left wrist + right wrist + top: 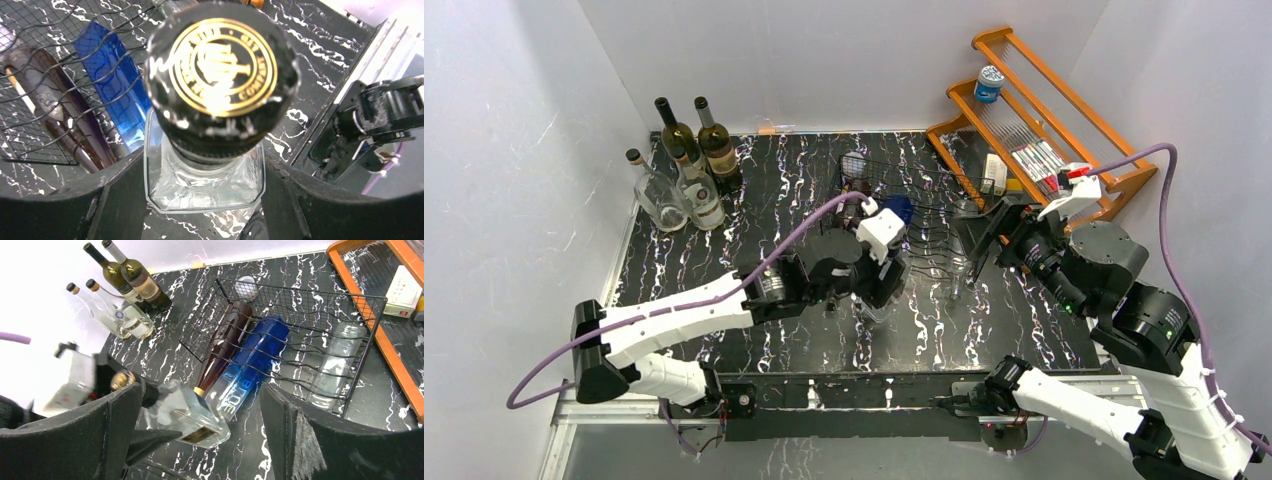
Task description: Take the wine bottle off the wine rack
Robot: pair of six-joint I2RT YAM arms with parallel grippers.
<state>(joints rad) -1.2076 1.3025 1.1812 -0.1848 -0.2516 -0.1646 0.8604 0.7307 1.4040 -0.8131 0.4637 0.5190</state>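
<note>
The left wrist view looks end-on at the clear square glass bottle with a black, gold-crested cap (222, 75), its shoulders clamped between the two dark fingers of the left gripper (202, 165). That view does not show how the bottle sits. The right wrist view does: it is tilted, out of the low black wire rack (310, 302) and just in front of the rack's near edge, above the black white-veined table (310, 440). The same view shows the right gripper (200, 395) with its jaws spread wide and nothing between them. It also shows the rack's load, a dark maroon bottle (225, 345), a blue bottle (255, 355) and a clear bottle (335, 365) lying side by side. Only the overhead view takes in the whole orange wooden slatted shelf (1044, 110) at the far right. It also shows the four upright bottles (684, 165) at the far left, well apart from the rack.
</note>
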